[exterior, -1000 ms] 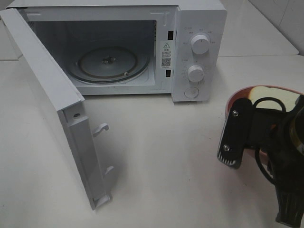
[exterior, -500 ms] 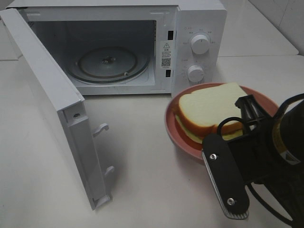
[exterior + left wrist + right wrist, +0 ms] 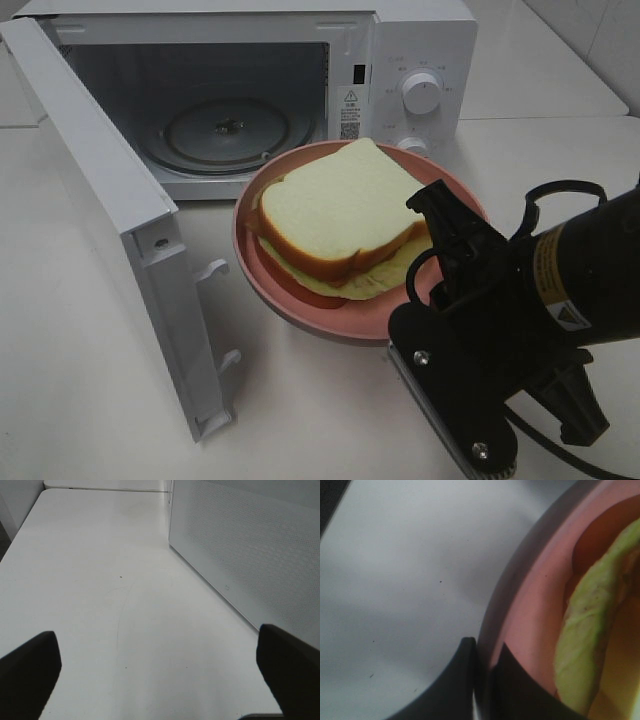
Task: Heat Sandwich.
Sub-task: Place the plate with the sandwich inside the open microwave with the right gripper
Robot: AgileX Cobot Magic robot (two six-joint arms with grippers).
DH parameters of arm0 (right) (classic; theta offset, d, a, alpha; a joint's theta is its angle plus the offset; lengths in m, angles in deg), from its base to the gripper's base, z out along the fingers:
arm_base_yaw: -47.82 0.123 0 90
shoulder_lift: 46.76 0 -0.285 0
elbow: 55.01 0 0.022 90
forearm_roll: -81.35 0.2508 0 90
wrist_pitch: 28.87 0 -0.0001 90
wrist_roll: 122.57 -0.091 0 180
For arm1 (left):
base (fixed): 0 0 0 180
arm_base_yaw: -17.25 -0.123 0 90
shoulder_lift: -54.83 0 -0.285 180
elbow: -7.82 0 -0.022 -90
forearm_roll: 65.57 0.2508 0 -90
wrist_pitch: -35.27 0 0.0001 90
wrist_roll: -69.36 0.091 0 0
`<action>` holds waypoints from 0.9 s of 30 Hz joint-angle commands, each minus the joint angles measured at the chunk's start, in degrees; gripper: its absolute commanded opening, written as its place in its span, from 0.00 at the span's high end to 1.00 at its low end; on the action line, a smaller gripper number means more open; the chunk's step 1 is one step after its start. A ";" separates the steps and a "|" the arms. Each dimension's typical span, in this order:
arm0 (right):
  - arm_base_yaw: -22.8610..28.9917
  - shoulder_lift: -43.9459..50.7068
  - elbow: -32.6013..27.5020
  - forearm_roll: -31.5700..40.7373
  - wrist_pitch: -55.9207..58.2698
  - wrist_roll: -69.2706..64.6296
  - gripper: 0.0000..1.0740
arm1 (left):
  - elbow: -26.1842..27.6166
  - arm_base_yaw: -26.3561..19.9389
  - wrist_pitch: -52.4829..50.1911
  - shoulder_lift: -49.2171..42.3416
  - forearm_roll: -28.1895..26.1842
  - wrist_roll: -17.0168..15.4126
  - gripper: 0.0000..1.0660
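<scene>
1. Where the right gripper closes, its 2 dark fingers are pressed together on the rim of the pink plate, 1 on the outside and 1 on the inside.
2. From the high camera I see the same right gripper biting the plate on the side facing the counter's right edge, with the black arm running back toward the near right corner.
3. The sandwich lies on that plate, white bread on top with a tan crust. Its yellow-green filling sticks out on the side toward the gripper.
4. The plate seems to be held off the counter, just in front of the open microwave. It sits level with the right part of the cavity mouth and hides most of the lower knob.
5. The upper knob is in full view, and the glass turntable inside is bare.
6. The door is swung wide toward the counter's left edge, with its 2 latch hooks pointing at the plate.
7. The left gripper is spread wide and holds nothing. Its 2 fingers hang over bare counter beside a white perforated panel. I cannot tell whether that panel is the door or a wall of the oven.
</scene>
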 commanded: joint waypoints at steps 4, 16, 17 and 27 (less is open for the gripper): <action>-1.78 0.06 0.11 -1.32 -4.24 0.92 1.00 | -0.17 0.00 -0.80 -1.32 -0.17 0.00 0.04; -3.38 -8.59 2.35 1.55 -8.59 6.70 1.00 | -0.17 0.00 -0.80 -1.32 -0.17 0.00 0.04; -3.38 -8.59 2.35 1.55 -8.59 6.70 1.00 | -0.17 0.00 -0.80 -1.32 -0.17 0.00 0.04; -6.70 -16.73 10.60 -0.29 -11.63 7.79 1.00 | -0.17 0.00 -0.80 -1.32 -0.17 0.00 0.04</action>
